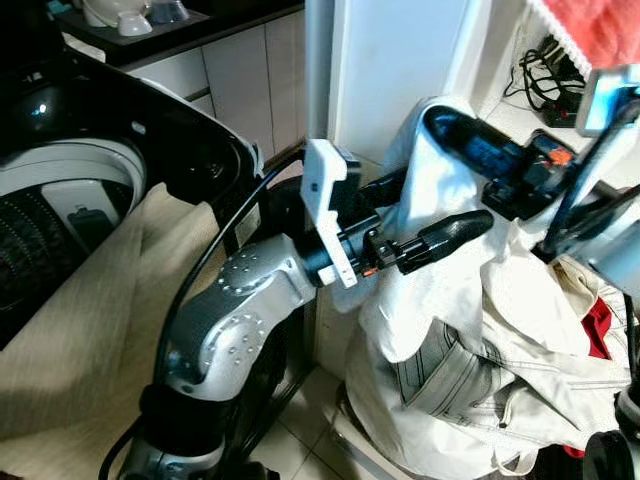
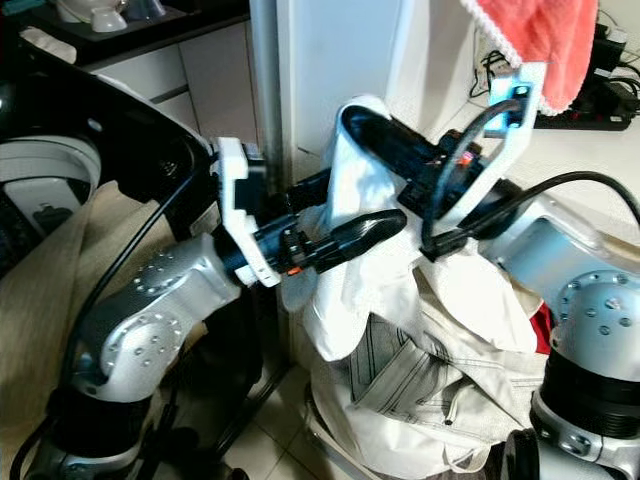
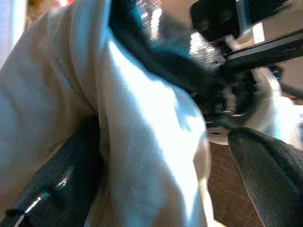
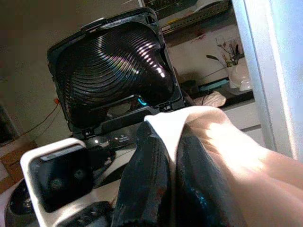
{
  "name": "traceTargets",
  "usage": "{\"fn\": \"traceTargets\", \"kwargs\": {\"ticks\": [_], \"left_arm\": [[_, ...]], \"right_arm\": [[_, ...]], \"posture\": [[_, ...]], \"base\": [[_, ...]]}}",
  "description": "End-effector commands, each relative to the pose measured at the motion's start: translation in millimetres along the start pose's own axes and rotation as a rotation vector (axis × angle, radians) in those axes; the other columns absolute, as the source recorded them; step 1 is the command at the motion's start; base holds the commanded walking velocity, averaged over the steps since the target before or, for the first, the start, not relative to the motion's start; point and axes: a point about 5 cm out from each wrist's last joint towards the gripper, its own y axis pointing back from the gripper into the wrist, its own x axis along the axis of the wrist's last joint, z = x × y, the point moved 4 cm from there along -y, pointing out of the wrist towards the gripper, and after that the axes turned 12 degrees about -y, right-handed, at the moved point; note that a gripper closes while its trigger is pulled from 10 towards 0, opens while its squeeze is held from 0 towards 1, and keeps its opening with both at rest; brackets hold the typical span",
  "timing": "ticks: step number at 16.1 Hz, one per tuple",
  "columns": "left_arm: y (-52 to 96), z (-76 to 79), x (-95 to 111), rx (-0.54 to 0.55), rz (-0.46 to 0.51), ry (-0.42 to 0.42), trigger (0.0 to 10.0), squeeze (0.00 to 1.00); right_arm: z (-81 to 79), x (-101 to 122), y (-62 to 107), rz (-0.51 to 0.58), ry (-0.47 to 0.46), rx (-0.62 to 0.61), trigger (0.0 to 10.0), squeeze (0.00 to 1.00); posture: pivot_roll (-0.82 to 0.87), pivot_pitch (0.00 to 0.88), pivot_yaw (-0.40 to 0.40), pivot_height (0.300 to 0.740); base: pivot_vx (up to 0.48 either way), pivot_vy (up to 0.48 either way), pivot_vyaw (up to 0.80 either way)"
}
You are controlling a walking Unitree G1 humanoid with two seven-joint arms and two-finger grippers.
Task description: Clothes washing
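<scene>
My left pincer (image 2: 345,228) stands open around a fold of the white garment (image 2: 380,290), one finger on each side and not closed on it, while my right pincer (image 2: 375,135) is clamped on the garment's top edge, lifted above the heaped laundry basket (image 1: 470,400). With only that pinch holding, I judge the cloth could slip free. Its tail may also snag the pile before reaching the open washing machine (image 1: 70,190) beyond.

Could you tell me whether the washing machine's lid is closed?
No, the washing machine's lid stands raised and open in the right wrist view.
</scene>
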Motion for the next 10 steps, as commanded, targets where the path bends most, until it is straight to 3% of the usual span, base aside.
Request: {"fn": "traceTargets", "kwargs": {"ticks": [1,2,10], "left_arm": [[-4.7,0.4,-3.4,0.006,-0.019,-0.010,7.1,0.00],[-3.0,-2.6,-5.3,0.026,-0.030,0.004,0.0,0.00],[2.1,-6.9,-7.0,0.053,-0.049,0.029,0.0,0.00]], "right_arm": [[-8.5,-0.6,-2.8,-0.006,0.022,0.027,0.0,0.00],[-9.2,-2.6,-3.9,-0.011,0.021,0.025,0.0,0.00],[-9.0,-9.0,-7.5,-0.029,0.015,0.012,0.0,0.00]], "posture": [[-0.10,0.000,-0.007,0.740],[-0.10,0.000,-0.003,0.740],[-0.09,0.000,-0.006,0.740]], "base": [[0.000,0.000,0.00],[0.000,0.000,0.00],[0.000,0.000,0.00]]}}
